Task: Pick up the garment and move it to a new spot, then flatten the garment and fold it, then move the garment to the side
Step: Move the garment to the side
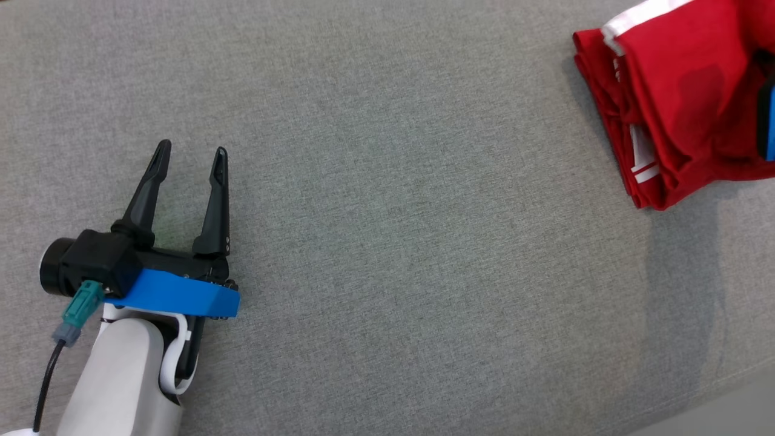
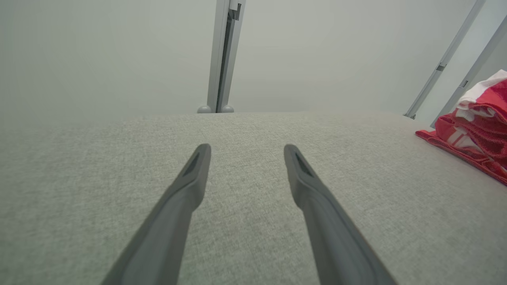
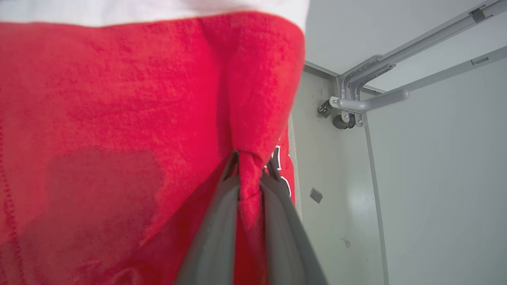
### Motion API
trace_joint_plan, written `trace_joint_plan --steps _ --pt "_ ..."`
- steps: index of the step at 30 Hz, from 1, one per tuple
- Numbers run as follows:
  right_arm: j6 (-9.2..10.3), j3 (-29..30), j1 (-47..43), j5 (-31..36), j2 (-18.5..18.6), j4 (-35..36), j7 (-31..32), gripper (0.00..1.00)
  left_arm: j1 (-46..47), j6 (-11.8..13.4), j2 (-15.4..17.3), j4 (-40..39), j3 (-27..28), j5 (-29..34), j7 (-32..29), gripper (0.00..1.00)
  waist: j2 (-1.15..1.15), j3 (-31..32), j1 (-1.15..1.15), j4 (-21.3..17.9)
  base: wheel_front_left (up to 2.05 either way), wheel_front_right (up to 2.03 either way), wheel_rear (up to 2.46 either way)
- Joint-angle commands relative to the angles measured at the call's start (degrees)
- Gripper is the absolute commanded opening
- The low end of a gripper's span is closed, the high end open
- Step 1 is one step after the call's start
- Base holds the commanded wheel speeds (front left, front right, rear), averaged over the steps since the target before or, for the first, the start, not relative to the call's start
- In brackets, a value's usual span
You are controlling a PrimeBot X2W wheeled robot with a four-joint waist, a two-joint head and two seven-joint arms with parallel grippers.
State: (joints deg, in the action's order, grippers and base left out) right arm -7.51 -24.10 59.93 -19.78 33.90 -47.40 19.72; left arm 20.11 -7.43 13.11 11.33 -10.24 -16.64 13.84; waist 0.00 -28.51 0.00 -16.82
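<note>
The garment (image 1: 672, 97) is red with white trim, folded into a thick bundle at the far right of the grey fabric surface (image 1: 387, 212). In the left wrist view the garment (image 2: 475, 126) sits at the right edge. My right gripper (image 3: 250, 168) is shut on a pinched fold of the red garment (image 3: 119, 118), which hangs across that view. A bit of the right gripper's dark body with blue shows at the head view's right edge. My left gripper (image 1: 191, 160) is open at the lower left, just over bare fabric, far from the garment; its fingers (image 2: 194, 178) hold nothing.
The grey surface ends at a pale edge (image 1: 726, 412) in the lower right corner. Beyond it, metal frame bars and a caster (image 3: 348, 103) stand over a pale floor. A vertical metal post (image 2: 223, 55) rises behind the surface's far edge.
</note>
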Motion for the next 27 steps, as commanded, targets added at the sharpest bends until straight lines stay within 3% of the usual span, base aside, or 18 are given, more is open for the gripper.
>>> trace_joint_plan --steps 1,2,3,11,15,21,27 --pt "0.02 0.92 -0.71 0.68 -0.68 -1.20 -0.75 0.00 0.86 -0.03 0.59 -0.26 -0.19 0.14 -0.19 1.00 0.00 -0.52 0.00 0.25 0.00 0.00 0.00" --pt "0.02 2.28 -0.52 1.98 -1.22 -2.63 -1.79 0.25 0.96 -0.03 0.97 -0.50 -0.23 0.27 -0.61 1.00 0.00 -0.81 0.00 0.16 0.00 0.00 0.00" --pt "0.03 3.82 -0.22 3.50 -1.70 -4.29 -2.73 1.00 1.01 -0.02 1.17 -0.70 -0.26 0.30 -0.69 1.00 0.00 -0.91 0.00 0.10 0.00 0.00 0.00" --pt "0.02 11.11 -1.99 11.42 -9.30 -10.58 -14.29 1.00 -0.72 1.26 0.76 0.73 -0.63 0.11 -0.86 1.00 0.00 4.27 0.00 0.31 0.00 0.00 0.00" --pt "0.02 14.00 -5.82 7.72 -13.35 -10.86 -19.14 1.00 -2.77 1.54 -0.67 3.28 -0.63 -1.22 -0.30 1.00 0.00 10.11 0.00 1.70 0.00 0.00 0.00" --pt "0.02 12.23 -15.33 2.17 -16.68 -4.25 -26.82 1.00 -6.48 1.55 -2.67 7.36 0.01 -3.20 0.90 1.00 0.00 19.05 0.00 5.53 0.00 0.00 0.00" --pt "0.02 12.72 -28.02 -2.21 -16.09 8.11 -31.64 1.00 -9.84 1.64 -3.59 9.83 0.92 -3.81 1.31 1.00 0.00 24.76 0.00 10.20 0.00 0.00 0.00"
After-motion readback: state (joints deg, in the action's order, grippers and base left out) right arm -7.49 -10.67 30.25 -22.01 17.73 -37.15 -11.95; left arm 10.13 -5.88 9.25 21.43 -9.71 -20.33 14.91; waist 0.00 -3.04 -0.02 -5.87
